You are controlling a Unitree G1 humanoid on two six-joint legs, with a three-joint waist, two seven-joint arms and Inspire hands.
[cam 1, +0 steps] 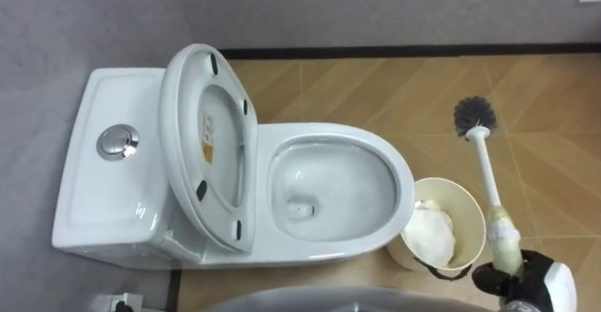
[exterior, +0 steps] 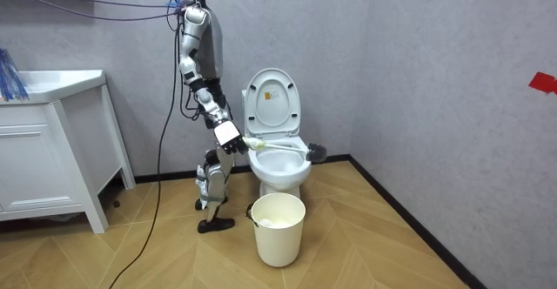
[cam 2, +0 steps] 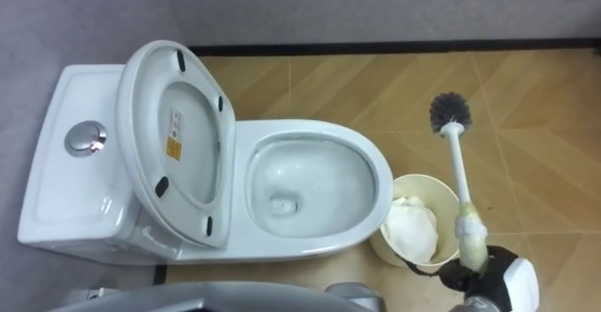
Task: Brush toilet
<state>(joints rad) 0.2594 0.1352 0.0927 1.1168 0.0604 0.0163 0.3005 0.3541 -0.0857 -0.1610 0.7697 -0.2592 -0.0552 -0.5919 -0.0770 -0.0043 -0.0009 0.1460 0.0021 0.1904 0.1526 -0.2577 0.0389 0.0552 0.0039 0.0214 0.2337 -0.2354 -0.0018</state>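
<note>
Closest to me, my right robot hand [cam 1: 526,276] sits at the lower right of the eye views, fingers curled tight round the pale grip end of the toilet brush [cam 1: 486,169]. 1 brush, held with the handle running up and away from the robot hand and tilting a bit to the left. Its dark bristle head [cam 1: 474,117] is over the wood-look floor [cam 1: 376,86], past the bin and clear of the bowl. Just left of the robot hand is a round cream waste bin [cam 1: 421,190] on the floor, with crumpled white stuff [cam 1: 432,235] inside, can't tell if it's paper or a bag. The bin is just beside the front rim of the white toilet bowl [cam 1: 402,176]. The bowl is open and looks wet inside. Seat and lid [cam 1: 202,115] are raised together and lean back toward the tank [cam 1: 94,209], which has a round chrome flush button [cam 1: 117,142] on top. A grey wall [cam 1: 282,11] with a dark skirting strip is behind. In the room view the robot stands upright on the room view's left of the toilet, with a white cabinet [exterior: 43,150] further left.
</note>
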